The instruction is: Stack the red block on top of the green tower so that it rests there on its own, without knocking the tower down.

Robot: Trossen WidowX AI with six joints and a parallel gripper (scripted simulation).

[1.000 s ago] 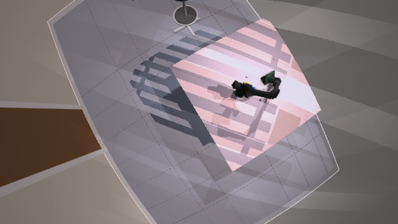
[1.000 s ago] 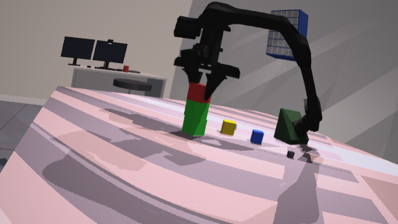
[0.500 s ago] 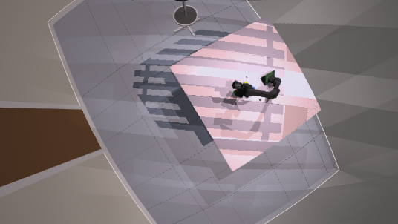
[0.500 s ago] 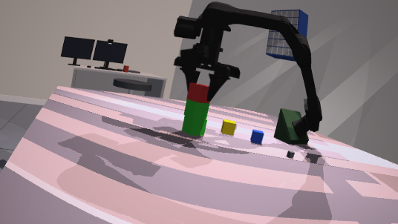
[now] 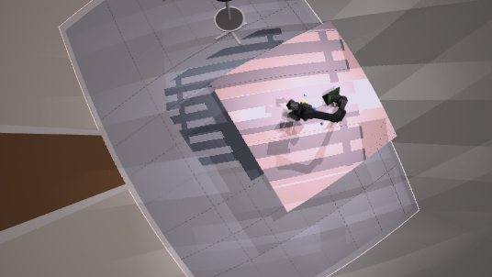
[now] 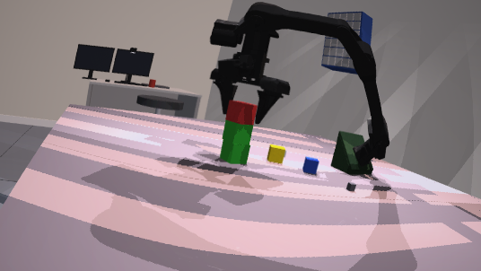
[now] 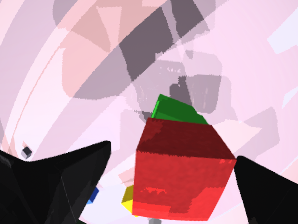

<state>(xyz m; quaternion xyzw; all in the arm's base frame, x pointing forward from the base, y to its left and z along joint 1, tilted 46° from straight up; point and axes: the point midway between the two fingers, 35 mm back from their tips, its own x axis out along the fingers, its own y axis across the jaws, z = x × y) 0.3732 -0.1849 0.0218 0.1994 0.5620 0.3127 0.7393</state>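
Note:
The red block point(image 6: 241, 112) point(image 7: 177, 185) sits on top of the green tower point(image 6: 237, 143) point(image 7: 176, 110), which stands upright on the table. In the exterior view the blocks are slightly out of line but stacked. My gripper point(image 6: 241, 117) point(image 7: 176, 156) is open, pointing down, with one finger on each side of the red block. In the wrist view there is a wide gap at the left finger, while the right fingertip appears close to the block's edge; whether it touches is unclear. The wrist view shows only a little of the green tower beyond the red block.
A yellow block point(image 6: 276, 154) point(image 7: 128, 197) and a blue block point(image 6: 310, 165) point(image 7: 92, 195) lie between the tower and the arm's base. A small dark cube point(image 6: 351, 187) point(image 7: 27, 152) and a dark green wedge point(image 6: 346, 152) point(image 5: 329, 96) are near the base.

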